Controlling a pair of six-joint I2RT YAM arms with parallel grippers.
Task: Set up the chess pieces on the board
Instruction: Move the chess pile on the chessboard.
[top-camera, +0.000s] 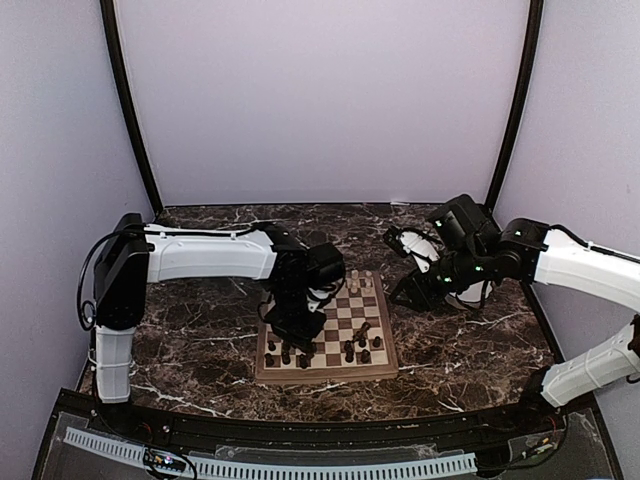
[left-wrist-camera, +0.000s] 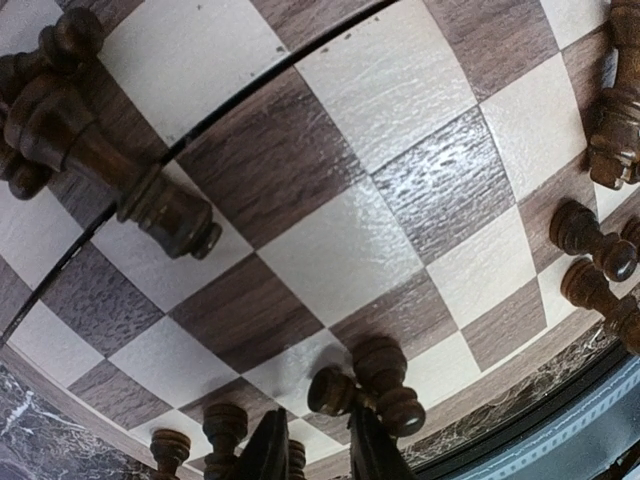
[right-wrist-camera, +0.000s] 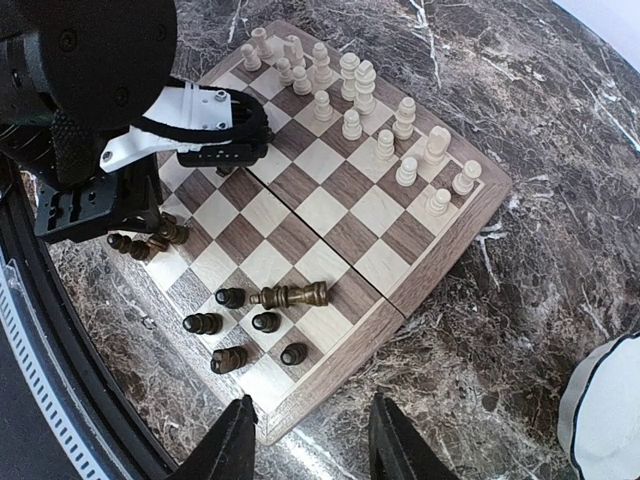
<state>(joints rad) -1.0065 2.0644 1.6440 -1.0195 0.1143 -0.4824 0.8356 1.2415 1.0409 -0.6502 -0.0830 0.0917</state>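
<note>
Standing dark pieces: on the near side of the board (right-wrist-camera: 350, 185), a handful of dark brown chess pieces (right-wrist-camera: 265, 322) stand lined up in the two nearest rows, with gaps. More of them crowd the near left corner.
Fallen dark piece: one tall dark piece (right-wrist-camera: 290, 295) lies on its side across the squares just beyond those small ones.
Left gripper: the left gripper (left-wrist-camera: 318, 445) hangs low over the left part of the board with its jaws set narrow. A round-headed dark piece (left-wrist-camera: 375, 385) sits just ahead of the fingertips. I cannot tell whether anything is pinched.
Middle rows: bare squares, with the board's fold seam running across them.
Cream pieces: the pale set (right-wrist-camera: 350, 125) stands upright in two rows along the far side and looks close to finished.
Right gripper: the right gripper (right-wrist-camera: 312, 425) hovers over the marble table (right-wrist-camera: 520, 300) just off the board's right edge, jaws wide, holding nothing.
Bowl: a white bowl (right-wrist-camera: 605, 415) sits on the table off to the right of the board. Only a slice of its outer wall shows, so its contents cannot be told.
Progress: by my judgement roughly half done. The cream side appears placed, while the dark side needs its fallen piece righted and the gaps in its two rows filled.
</note>
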